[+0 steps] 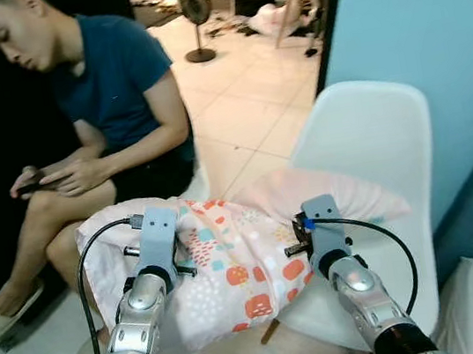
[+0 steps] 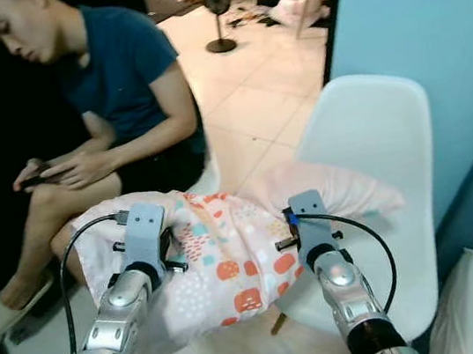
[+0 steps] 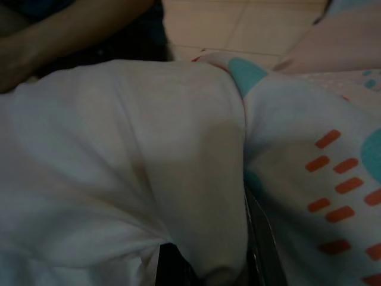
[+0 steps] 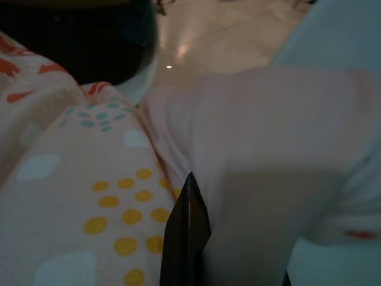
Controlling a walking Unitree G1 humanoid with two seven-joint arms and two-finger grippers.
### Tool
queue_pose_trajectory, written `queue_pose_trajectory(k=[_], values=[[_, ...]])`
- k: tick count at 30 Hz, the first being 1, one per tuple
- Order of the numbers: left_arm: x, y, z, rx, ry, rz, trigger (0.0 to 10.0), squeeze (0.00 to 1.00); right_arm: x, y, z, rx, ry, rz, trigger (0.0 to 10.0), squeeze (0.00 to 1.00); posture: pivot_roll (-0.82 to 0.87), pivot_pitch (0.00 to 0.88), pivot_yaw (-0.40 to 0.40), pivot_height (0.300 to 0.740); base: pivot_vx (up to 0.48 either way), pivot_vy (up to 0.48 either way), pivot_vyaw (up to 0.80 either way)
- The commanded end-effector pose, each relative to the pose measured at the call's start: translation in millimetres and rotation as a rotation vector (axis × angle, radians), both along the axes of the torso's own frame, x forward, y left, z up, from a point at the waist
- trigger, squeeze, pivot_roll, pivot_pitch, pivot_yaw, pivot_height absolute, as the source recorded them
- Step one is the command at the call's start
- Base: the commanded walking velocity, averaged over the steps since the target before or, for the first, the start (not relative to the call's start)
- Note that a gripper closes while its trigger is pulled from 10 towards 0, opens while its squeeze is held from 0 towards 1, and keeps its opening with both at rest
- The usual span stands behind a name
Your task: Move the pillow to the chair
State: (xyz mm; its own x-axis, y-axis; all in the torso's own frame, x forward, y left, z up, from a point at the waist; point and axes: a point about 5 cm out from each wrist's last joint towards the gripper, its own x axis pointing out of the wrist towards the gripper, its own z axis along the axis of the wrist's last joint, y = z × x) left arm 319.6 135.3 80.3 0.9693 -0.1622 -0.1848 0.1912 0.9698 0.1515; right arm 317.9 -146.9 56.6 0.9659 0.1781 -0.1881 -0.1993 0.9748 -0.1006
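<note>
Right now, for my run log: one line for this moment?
pillow | held by left gripper, right gripper | partly over chair

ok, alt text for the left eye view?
Both grippers, left and right, hold a patterned pillow at the front edge of a white chair. A seated person looks at a phone beside it.

The pillow (image 3: pixel 178 179), white cloth with orange dashes and teal spots, bulges against a dark finger (image 3: pixel 259 238), tiled floor (image 3: pixel 250 27) beyond.
</note>
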Motion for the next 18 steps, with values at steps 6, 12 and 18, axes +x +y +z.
queue_pose_trajectory(k=[6,12,18], values=[[0.8,-6.3,0.1,-0.006,-0.004,-0.027,10.0,0.00,3.4,5.1,10.8,0.006,-0.057,0.022,10.0,0.00,-0.06,0.029,-0.007,0.740,0.000,0.000,-0.80],[-0.5,-7.2,-0.5,-0.011,0.000,-0.027,10.0,0.00,3.1,3.8,10.3,0.004,-0.055,0.017,10.0,0.00,-0.06,0.032,-0.012,0.740,0.000,0.000,-0.80],[-0.3,-5.6,0.6,-0.037,0.005,-0.015,10.0,0.00,2.7,3.7,9.4,0.002,-0.051,0.015,10.0,0.00,-0.05,0.037,-0.012,0.740,0.000,0.000,-0.80]])
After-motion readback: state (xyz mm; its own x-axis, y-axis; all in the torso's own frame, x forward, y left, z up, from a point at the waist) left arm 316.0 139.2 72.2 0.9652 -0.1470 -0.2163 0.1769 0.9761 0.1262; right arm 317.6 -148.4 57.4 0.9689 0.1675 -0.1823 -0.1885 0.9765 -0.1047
